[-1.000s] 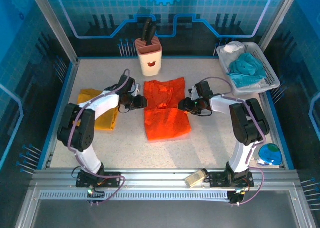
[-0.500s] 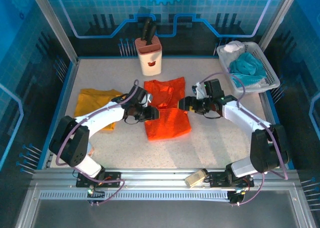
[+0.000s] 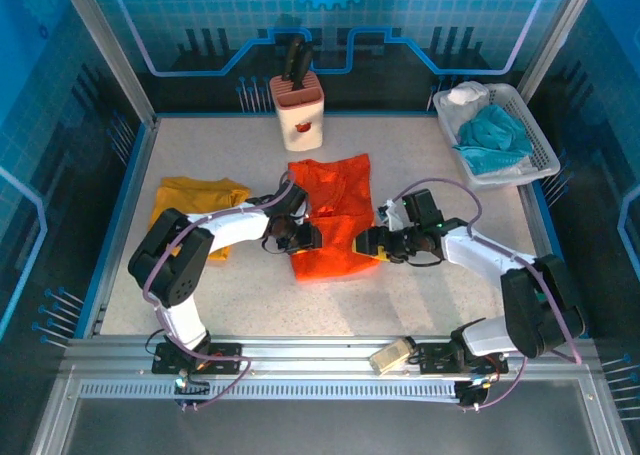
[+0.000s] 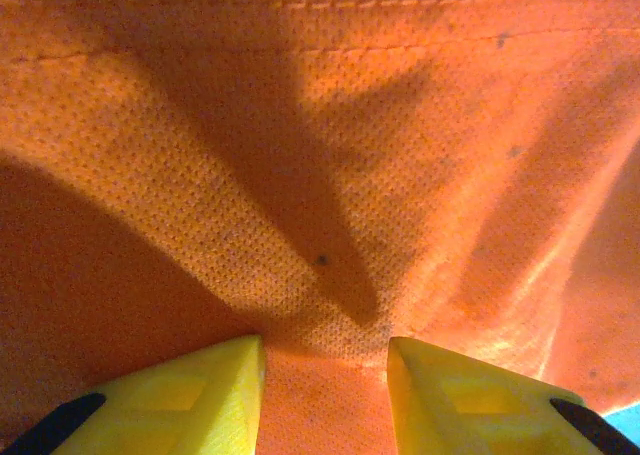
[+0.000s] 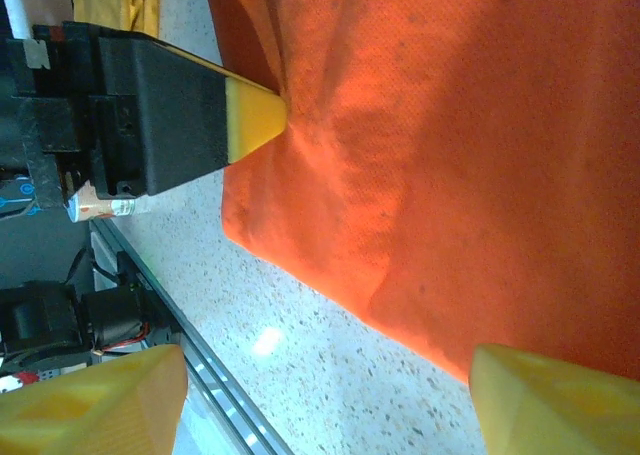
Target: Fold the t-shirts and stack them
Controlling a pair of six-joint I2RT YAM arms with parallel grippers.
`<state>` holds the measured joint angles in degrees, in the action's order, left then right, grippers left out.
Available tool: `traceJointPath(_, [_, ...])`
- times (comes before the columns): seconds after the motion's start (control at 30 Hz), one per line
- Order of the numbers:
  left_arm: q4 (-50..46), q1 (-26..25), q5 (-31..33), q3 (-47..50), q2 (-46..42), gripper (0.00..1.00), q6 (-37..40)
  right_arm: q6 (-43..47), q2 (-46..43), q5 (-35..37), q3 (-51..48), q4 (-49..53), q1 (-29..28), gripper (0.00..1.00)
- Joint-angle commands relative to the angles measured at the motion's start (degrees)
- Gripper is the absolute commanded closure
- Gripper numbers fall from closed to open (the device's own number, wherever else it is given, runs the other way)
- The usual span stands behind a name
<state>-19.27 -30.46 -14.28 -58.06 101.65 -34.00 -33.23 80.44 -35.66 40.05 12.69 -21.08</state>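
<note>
while left fingers (image 4: pixel 190 400) are parted over orange shirt (image 4: pixel 330 155) | right fingers (image 5: pixel 560 405) spread wide

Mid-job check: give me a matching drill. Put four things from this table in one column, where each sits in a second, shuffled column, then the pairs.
Things:
1. orange shirt
2. yellow shirt
3. teal cloth
4. knife block

Places:
A. in the white basket, far right corner
B. middle of the table
C. back edge, centre
D. left side, folded

Pairs: 1-B, 2-D, 3-A, 4-C
</note>
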Motion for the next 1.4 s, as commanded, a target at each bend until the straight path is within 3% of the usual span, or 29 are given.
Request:
traceJointPath(0.0, [-2.1,-0.3,2.4,-2.1,1.1,0.62,1.7,-1.1,2.9,-0.9,-0.9,-5.4,-0.6,0.25])
traceJointPath(0.33, [-2.6,-0.2,3.3,-1.6,1.5,0.63,4.0,-0.4,13.7,1.6,-2.4,-16.4,-0.5,0.28])
traceJointPath(0.57, [-3.4,0.1,4.2,-1.7,1.1,0.63,6.7,0.2,14.7,2.9,-4.5,-19.0,-0.2,0.28])
traceJointPath(0.77, [-8.1,1.3,2.7,-5.2,-4.7,0.57,8.3,1.6,5.7,2.9,-1.6,-9.7,0.0,0.21])
traceJointPath(1.03, [-12.9,3.5,0.0,-0.8,-16.9,0.46,4.8,2.6,-1.8,11.1,5.7,15.0,1.4,0.16])
traceJointPath(1.2, [-9.4,4.2,-2.6,9.5,-21.9,0.46,-1.9,0.9,-0.8,12.1,4.6,19.3,4.5,0.20])
traceJointPath(1.37, [0.3,4.2,-7.0,18.9,-24.2,0.42,-9.3,0.7,2.4,10.8,2.9,16.0,4.9,0.28])
